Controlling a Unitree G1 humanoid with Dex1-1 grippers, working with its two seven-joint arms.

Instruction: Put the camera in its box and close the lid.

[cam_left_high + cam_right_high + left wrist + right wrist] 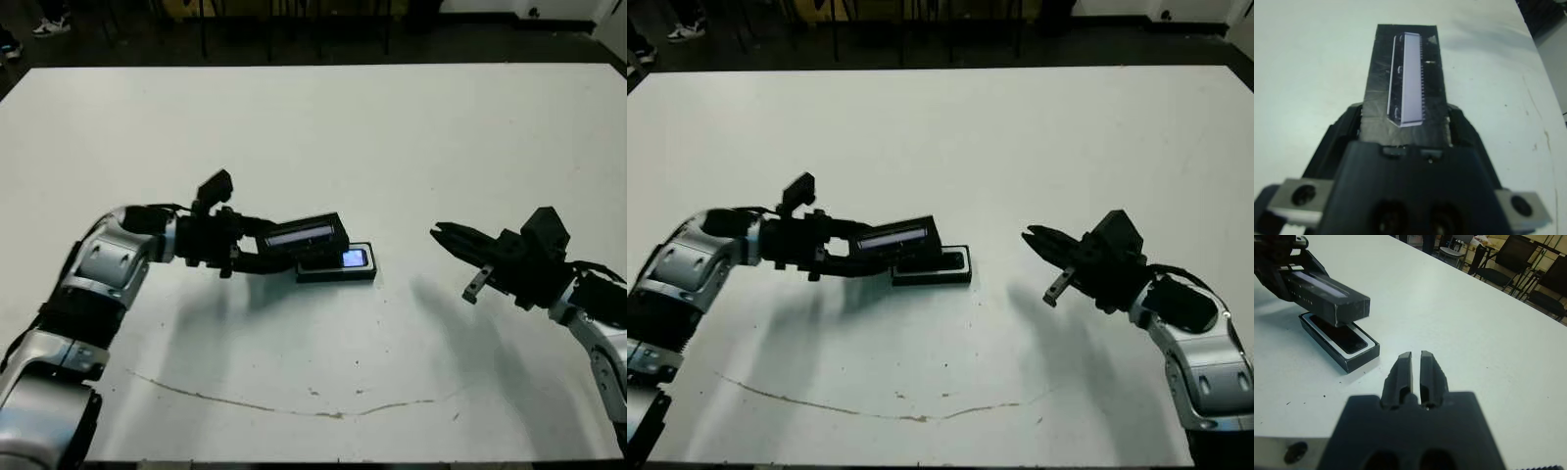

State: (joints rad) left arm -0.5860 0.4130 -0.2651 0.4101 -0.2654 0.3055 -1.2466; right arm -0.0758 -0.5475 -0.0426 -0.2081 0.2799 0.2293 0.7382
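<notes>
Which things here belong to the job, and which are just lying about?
Job:
- lid, held in the left hand above the box
- box
- camera, lying in the box

Lying about:
- nothing else on the table; the right hand is idle

lid (1403, 83): matt black, glossy silvery stripe | table (392, 147): smooth white, scuffed

The flat black lid with the silvery stripe (306, 235) hangs over the shallow black white-lined box (338, 265), covering its far-left part. Inside, the small black camera (1341, 337) shows only partly beneath it. In the left wrist view the lid blocks the box entirely. The right forearm runs off the picture's edge.
</notes>
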